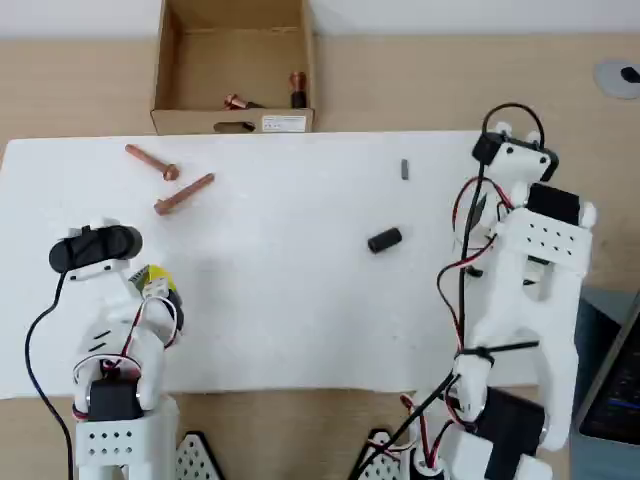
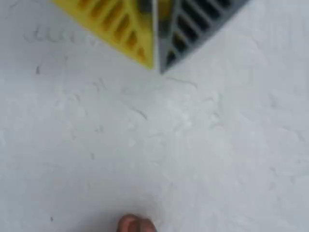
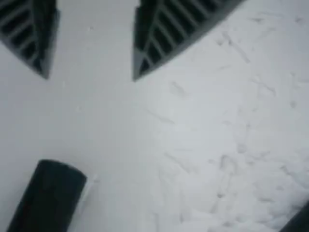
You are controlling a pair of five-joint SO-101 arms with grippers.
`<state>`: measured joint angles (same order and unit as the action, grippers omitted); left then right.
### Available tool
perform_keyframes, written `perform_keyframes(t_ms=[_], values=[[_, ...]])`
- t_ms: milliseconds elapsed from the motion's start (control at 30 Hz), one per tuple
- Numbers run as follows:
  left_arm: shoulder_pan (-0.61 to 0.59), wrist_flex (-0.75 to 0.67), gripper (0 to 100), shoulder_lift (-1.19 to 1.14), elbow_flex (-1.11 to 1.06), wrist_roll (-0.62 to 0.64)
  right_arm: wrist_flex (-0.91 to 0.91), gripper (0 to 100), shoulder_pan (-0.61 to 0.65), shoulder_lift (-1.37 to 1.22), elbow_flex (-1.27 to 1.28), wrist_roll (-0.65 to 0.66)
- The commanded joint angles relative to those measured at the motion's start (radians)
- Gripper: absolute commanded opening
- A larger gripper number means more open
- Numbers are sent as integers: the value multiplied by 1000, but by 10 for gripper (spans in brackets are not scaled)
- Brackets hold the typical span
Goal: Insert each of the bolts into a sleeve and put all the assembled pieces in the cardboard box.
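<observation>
Fingers (image 2: 120, 24) of the left gripper (image 2: 157, 65) meet at their tips, gripping nothing; the right gripper (image 3: 91, 72) stands well parted, empty, a sleeve (image 3: 46, 198) near it. On the white mat (image 1: 280, 320), two bolts (image 1: 184, 194) lie far left, apart from both sleeves (image 1: 384, 240). Two assembled pieces (image 1: 240, 102) sit in the cardboard box (image 1: 165, 70) beyond the mat's far edge.

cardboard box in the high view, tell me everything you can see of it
The cardboard box is brown and open at the top, with upright walls. Its front wall carries a white label and a dark oval slot. It stands on the wooden table, front wall along the far edge of the white mat. Inside, one copper bolt lies near the front wall, another by the right wall in a black sleeve.
</observation>
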<state>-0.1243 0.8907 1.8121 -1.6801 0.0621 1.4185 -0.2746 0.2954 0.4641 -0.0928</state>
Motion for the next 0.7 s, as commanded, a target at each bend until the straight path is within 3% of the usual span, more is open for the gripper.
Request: perform_keyframes(t_ms=[0,667], values=[[-6,-6,2,8,-14,2,-51,137,-10,5,18,-3],[-9,-5,2,8,-14,2,-141,136,-58,-315,-127,20]])
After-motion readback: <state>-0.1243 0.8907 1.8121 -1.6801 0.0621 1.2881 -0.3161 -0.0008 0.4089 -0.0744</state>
